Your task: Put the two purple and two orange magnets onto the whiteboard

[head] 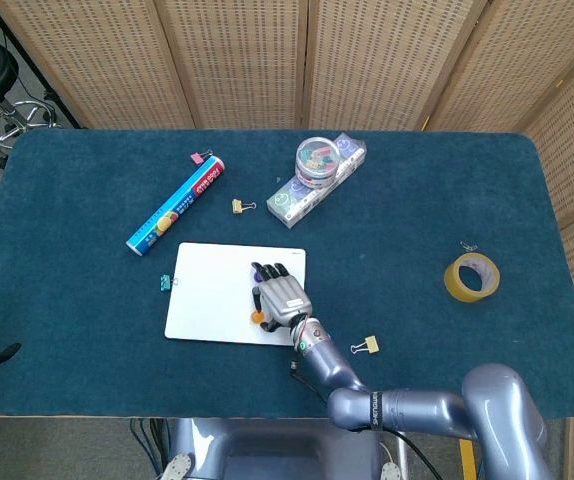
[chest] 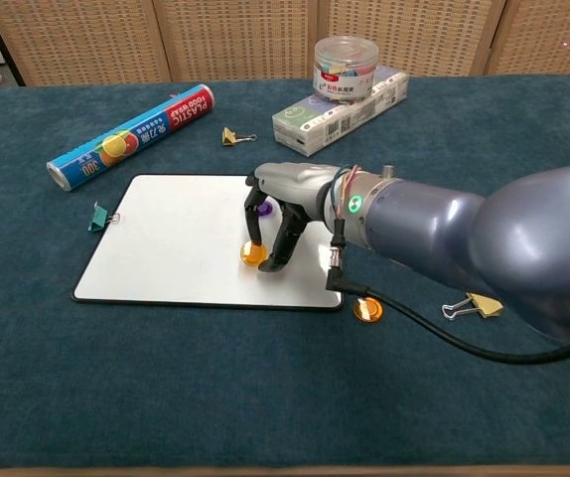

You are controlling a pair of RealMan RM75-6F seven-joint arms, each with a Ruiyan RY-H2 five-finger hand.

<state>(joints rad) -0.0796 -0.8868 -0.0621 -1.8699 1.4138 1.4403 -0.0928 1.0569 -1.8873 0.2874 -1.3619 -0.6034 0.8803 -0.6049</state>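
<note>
My right hand reaches over the right part of the whiteboard and pinches an orange magnet between thumb and finger, low at the board's surface. The head view shows the same hand with the orange magnet at its left side, over the whiteboard. One purple magnet peeks out between the fingers; the other is hidden behind the hand. A second orange magnet lies on the blue cloth just off the board's front right corner. My left hand shows only at the left edge of the head view.
A blue foil roll lies behind the board at the left. A jar of clips stands on a flat box at the back. Binder clips lie around: gold, green, small yellow. A tape roll sits far right.
</note>
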